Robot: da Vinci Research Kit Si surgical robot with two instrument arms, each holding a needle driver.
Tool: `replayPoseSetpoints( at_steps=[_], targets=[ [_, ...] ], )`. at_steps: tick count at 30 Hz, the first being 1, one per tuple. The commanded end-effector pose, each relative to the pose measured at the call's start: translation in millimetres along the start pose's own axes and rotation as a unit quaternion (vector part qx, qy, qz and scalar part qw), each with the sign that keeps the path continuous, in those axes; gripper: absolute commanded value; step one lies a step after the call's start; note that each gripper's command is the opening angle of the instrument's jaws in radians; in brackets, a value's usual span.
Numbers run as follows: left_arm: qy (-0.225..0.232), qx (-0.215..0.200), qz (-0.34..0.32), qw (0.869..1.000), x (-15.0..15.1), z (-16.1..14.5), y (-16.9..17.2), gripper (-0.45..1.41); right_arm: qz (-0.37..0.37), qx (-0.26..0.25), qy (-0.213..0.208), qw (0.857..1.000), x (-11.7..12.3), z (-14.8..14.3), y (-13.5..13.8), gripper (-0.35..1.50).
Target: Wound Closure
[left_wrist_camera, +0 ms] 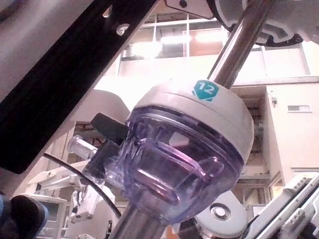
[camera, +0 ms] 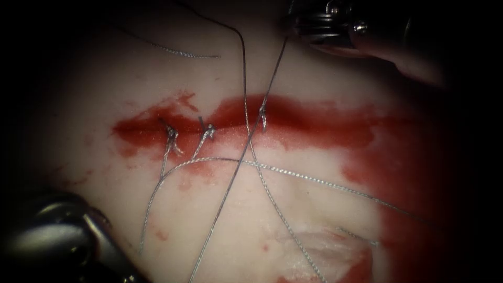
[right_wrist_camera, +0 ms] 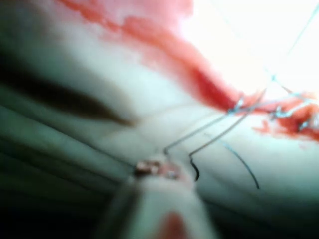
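Right tool [camera: 293, 23] clamps the thread [camera: 272, 78] (taut from the third stitch [camera: 262, 112]); left tool's [camera: 68, 241] state unclear.

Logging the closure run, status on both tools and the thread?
Right tool shut on thread, taut up from third stitch. Left tool low left, off the tissue. Loose thread strands cross below the cut.

My right tool [camera: 335, 29] sits at the tissue's far edge, right of the cut, wrist dark and metallic, jaws closed on the thread; in the right wrist view its tip [right_wrist_camera: 159, 169] pinches one strand. My left tool [camera: 63, 241] lies low at the near left corner; jaw state not visible.
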Motion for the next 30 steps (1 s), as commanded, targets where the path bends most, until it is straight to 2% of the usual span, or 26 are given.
replayPoseSetpoints(
  at_steps=[1,6,13,19,25,30],
  targets=[
    [-0.002,0.000,0.003,1.000,-0.8,-0.6,-0.7,-0.45,0.020,0.005,-0.005,1.000,-1.3,0.9,0.3,-0.01],
    [-0.001,-0.002,-0.007,1.000,-0.5,-0.3,-0.6,-0.45,0.102,0.001,-0.007,0.995,-0.3,2.3,0.5,-0.10],
    [0.038,-0.008,-0.018,0.999,0.4,1.6,-0.1,-0.45,0.154,0.002,0.009,0.988,1.1,4.4,0.1,-0.21],
    [0.059,-0.018,-0.031,0.998,0.6,3.5,0.9,-0.45,0.182,0.004,0.003,0.983,1.9,5.7,-0.9,-0.26],
    [0.075,-0.023,-0.035,0.996,0.8,4.5,0.9,-0.45,0.208,0.010,-0.004,0.978,1.5,5.8,-2.1,-0.35],
    [0.087,-0.022,-0.032,0.995,1.0,5.1,0.8,-0.45,0.220,0.014,-0.006,0.975,1.3,5.8,-2.5,-0.35]
  ],
)
